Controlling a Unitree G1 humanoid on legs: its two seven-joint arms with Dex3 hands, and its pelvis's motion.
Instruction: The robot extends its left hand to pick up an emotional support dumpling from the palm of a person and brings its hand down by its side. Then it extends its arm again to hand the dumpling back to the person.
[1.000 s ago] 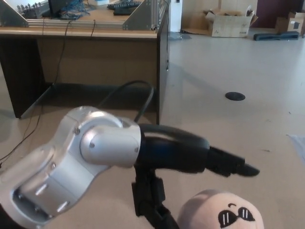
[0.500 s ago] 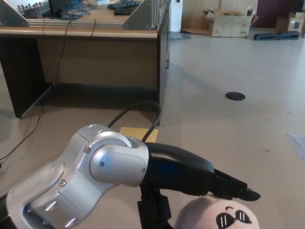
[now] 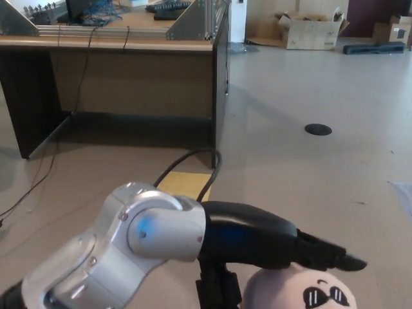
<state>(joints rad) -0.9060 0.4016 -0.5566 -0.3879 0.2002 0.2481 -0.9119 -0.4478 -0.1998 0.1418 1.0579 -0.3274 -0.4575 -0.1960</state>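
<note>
Robot hands: one, the left hand point(image 3: 257, 241)
Plush dumplings: one dumpling point(image 3: 302, 290), wearing a sunglasses face
Desks: one desk point(image 3: 129, 64)
Cardboard boxes: two, a box point(image 3: 312, 31) and another box point(image 3: 399, 29)
Round floor covers: one floor cover point(image 3: 318, 130)

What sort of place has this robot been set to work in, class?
Probably a lab or workshop: a wooden desk carrying metal frames and loose cables, a bare floor, and open cardboard boxes against the far wall.
</note>
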